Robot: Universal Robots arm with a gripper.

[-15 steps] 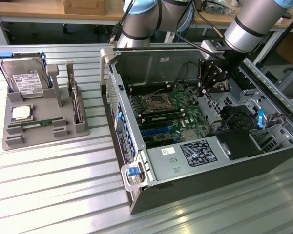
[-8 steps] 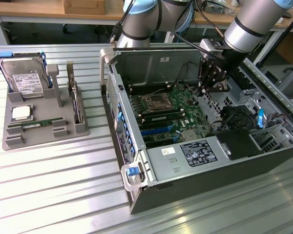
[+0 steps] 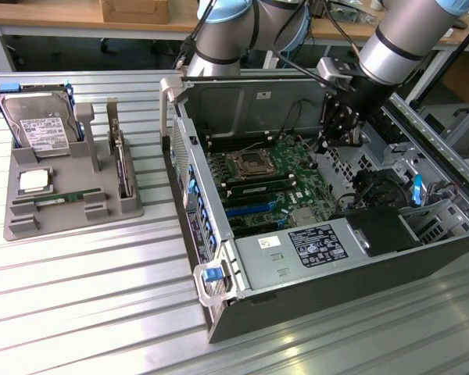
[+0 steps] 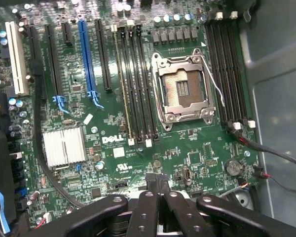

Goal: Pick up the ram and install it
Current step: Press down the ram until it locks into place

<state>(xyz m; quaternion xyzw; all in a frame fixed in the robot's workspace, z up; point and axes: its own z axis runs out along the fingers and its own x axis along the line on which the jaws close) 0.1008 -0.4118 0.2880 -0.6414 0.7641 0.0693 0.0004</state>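
Note:
The ram (image 3: pixel 60 200) is a thin green stick lying flat in a groove of the grey holder tray (image 3: pixel 78 215), at the exterior view's left, far from my gripper. My gripper (image 3: pixel 328 143) hangs inside the open computer case, above the far side of the green motherboard (image 3: pixel 277 168). In the wrist view the gripper (image 4: pixel 158 181) is shut with nothing between its fingers. Below it lie the black memory slots (image 4: pixel 138 84) beside the empty processor socket (image 4: pixel 182 89).
The tray also holds a silver hard drive (image 3: pixel 39 125) and a square silver processor chip (image 3: pixel 34 181). The case walls (image 3: pixel 219 258), a drive cage (image 3: pixel 313 246) and cables (image 3: pixel 375 187) ring the motherboard. Everything stands on a ribbed metal table (image 3: pixel 86 297).

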